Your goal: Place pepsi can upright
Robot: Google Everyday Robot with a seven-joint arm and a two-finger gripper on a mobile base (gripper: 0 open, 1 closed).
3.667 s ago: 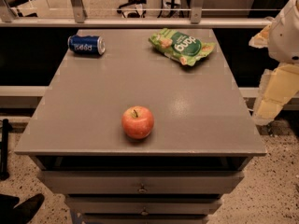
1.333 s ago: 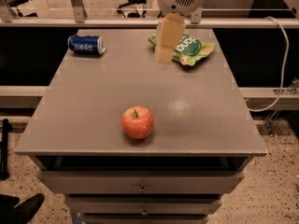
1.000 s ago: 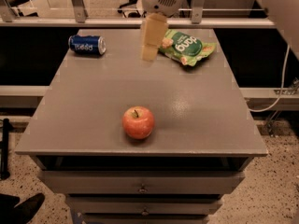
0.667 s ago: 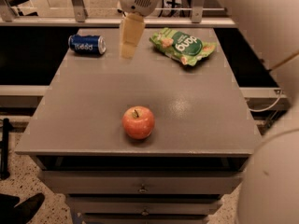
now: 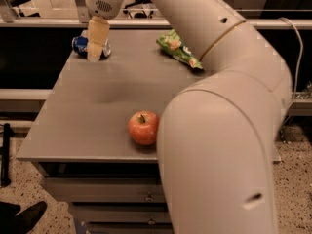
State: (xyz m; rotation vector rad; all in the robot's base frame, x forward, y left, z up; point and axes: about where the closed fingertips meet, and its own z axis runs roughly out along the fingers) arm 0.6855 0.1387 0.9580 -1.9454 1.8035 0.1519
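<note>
1. The can [image 5: 79, 45] lies on its side at the far left corner of the surface [image 5: 87, 116]. It is dark blue and partly hidden behind the gripper [image 5: 94, 57].
2. The grey surface stands over drawers [image 5: 107, 191], with an apple [image 5: 144, 128] near the front and a green bag [image 5: 178, 48] at the far right.
3. The arm [image 5: 219, 106] arches over from the right. The gripper points down; whether the jaws are apart or together cannot be told.

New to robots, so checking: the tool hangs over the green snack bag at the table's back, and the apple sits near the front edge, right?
No: the camera view shows the tool over the pepsi can, not the green snack bag. The apple part is right.
</note>
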